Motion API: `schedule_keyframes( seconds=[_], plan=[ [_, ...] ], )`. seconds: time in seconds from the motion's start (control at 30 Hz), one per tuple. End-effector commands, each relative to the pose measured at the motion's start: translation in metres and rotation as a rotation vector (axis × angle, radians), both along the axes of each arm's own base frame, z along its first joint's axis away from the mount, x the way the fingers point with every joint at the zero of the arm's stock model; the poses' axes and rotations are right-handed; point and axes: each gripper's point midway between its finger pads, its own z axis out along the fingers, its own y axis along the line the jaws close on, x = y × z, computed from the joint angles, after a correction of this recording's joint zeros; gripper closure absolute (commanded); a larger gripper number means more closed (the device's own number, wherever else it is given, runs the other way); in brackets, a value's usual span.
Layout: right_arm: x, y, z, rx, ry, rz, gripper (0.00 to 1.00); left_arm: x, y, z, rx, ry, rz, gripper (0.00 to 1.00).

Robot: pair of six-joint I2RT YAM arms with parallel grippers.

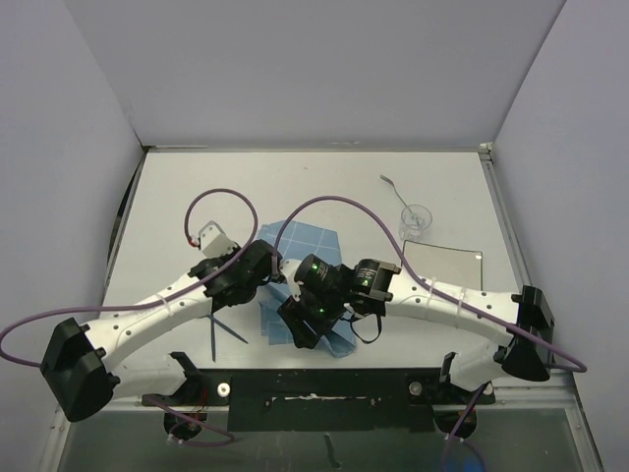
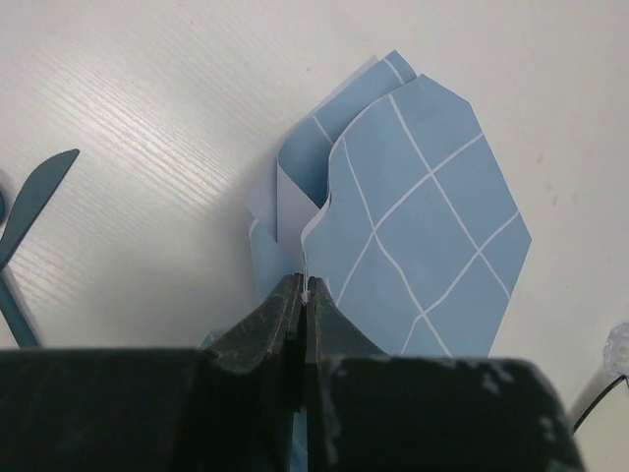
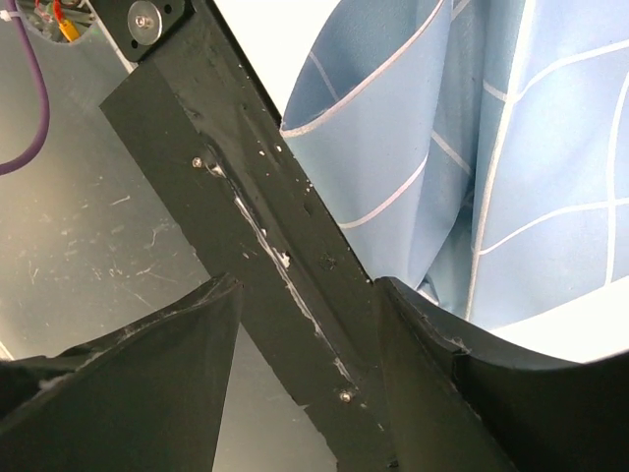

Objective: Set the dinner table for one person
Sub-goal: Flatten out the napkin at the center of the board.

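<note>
Far left on the white surface [image 1: 324,187], two dark utensils [image 1: 218,332] lie crossed near the front edge, just beside the left arm; the left wrist view shows one teal blade-like end [image 2: 44,182] lying flat on the white top. To their right the left gripper [image 2: 303,285] is clenched, its jaws pressed together on a thin edge of the blue gridded mat [image 2: 432,226]; from above, this gripper [image 1: 267,267] sits at the mat's left side. The mat [image 1: 307,236] lies crumpled and folded in the middle of the surface, between the two arms, with part of it trailing toward the near edge. Right of it the right gripper [image 1: 300,329] points toward the black rail [image 1: 324,382]; its wrist view shows the gripper [image 3: 310,285] released, fingers spread wide with nothing between them, hanging over the rail [image 3: 256,226], with folds of the mat [image 3: 393,157] just beside the right-hand finger. Farther right stand a clear glass [image 1: 417,218] and, leaning in it, a thin metal utensil [image 1: 391,183]; a pale rectangular sheet [image 1: 442,261] lies just in front of the glass.
</note>
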Motion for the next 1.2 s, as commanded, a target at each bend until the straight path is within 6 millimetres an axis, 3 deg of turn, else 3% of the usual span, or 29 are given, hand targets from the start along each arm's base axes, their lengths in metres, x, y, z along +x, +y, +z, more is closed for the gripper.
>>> schedule_keyframes(
  seconds=[0.0, 0.2, 0.5, 0.8, 1.07, 1.17],
  plan=[
    [0.014, 0.026, 0.021, 0.103, -0.065, 0.028, 0.43, 0.004, 0.001, 0.022, -0.028, -0.058, 0.0, 1.0],
    [0.018, 0.026, -0.002, 0.1, -0.042, 0.022, 0.43, 0.0, 0.009, 0.032, -0.031, -0.083, 0.007, 1.0],
    [0.032, 0.019, -0.054, 0.069, 0.033, -0.008, 0.44, -0.009, 0.021, 0.028, -0.022, -0.068, 0.013, 1.0],
    [0.036, 0.015, -0.081, 0.008, 0.044, -0.015, 0.44, -0.007, 0.023, 0.032, -0.012, -0.067, 0.015, 1.0],
    [0.041, 0.006, -0.106, -0.046, 0.077, -0.029, 0.39, -0.013, 0.053, 0.047, -0.003, -0.102, 0.047, 1.0],
    [0.036, 0.004, -0.116, -0.067, 0.107, -0.011, 0.38, -0.018, 0.065, 0.043, 0.003, -0.09, 0.066, 1.0]
  ],
)
